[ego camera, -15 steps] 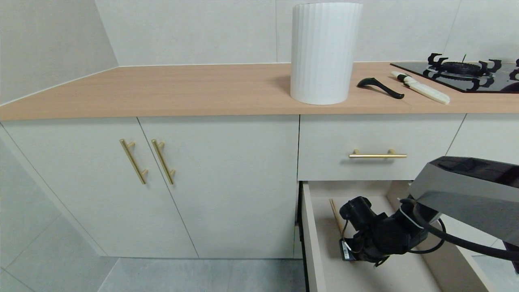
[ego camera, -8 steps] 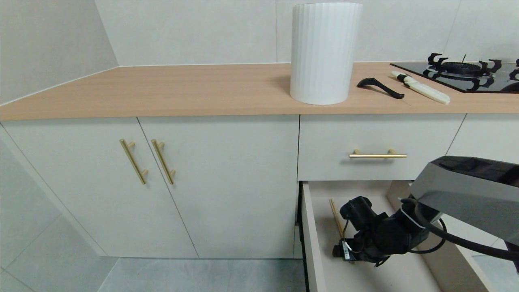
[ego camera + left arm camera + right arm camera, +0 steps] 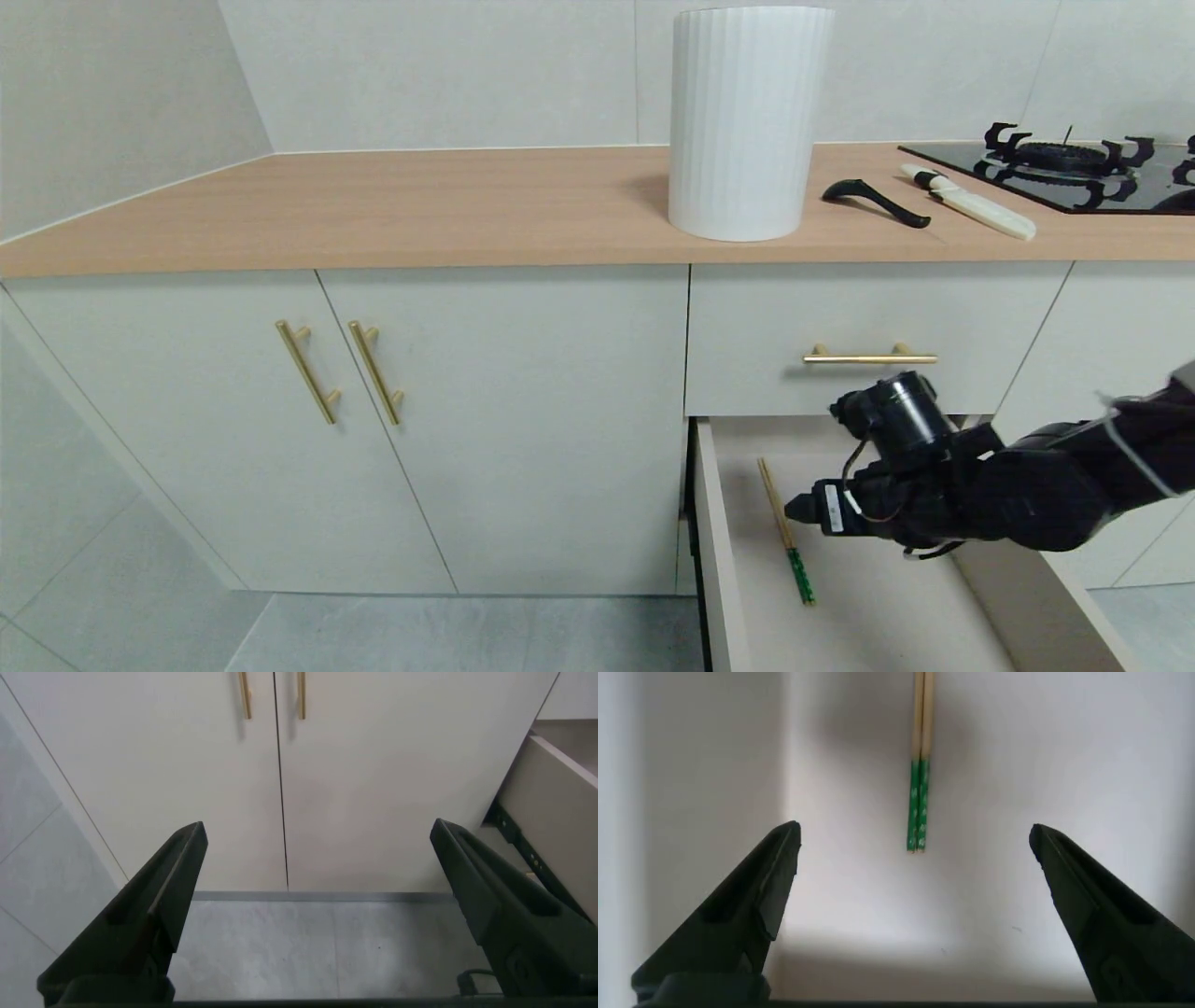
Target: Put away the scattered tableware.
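My right gripper (image 3: 801, 510) hangs over the open drawer (image 3: 721, 523), fingers (image 3: 771, 882) spread wide and empty. The chopsticks (image 3: 921, 756) lie flat on the drawer floor just ahead, centred between the tips, long axis pointing straight away. My left gripper (image 3: 318, 833), also spread, is farther off.

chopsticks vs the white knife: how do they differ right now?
The chopsticks lie inside the open drawer; the white knife lies out on the countertop beside the stove. The chopsticks are a thin wooden pair with green ends; the knife is one broader white piece with a dark band. Both are long, slim and lie flat.
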### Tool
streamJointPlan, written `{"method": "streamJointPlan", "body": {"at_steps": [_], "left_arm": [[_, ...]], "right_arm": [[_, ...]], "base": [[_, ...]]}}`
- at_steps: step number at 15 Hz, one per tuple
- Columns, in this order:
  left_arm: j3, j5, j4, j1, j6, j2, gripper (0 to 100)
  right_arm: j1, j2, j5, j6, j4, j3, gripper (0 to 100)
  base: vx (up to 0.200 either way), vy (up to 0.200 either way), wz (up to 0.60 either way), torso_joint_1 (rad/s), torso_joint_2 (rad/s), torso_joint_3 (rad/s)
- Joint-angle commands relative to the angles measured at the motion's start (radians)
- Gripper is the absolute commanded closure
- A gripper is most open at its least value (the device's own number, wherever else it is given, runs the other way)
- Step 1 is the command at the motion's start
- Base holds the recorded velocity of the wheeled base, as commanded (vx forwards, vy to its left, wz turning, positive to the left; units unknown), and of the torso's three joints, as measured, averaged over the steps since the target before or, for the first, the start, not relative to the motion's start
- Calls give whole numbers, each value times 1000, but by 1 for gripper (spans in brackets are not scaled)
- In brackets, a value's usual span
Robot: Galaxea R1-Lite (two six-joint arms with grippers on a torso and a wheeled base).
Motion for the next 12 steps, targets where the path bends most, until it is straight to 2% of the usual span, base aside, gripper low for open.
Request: {"method": "streamJointPlan", "body": {"at_steps": [1,6,12], "left_arm": [[0,0,0,0,0,2,0],[0,0,0,0,0,0,0],[0,0,0,0,0,2,0]], "right_arm": [[-19,-237,-5,-19,14,20,0],[-61,-378,-60,-126,6,40,0],[-68,-388,-63,-131,5,40,0]], "base": [[0,0,0,0,0,0],[0,0,0,0,0,0],[0,0,0,0,0,0]]}}
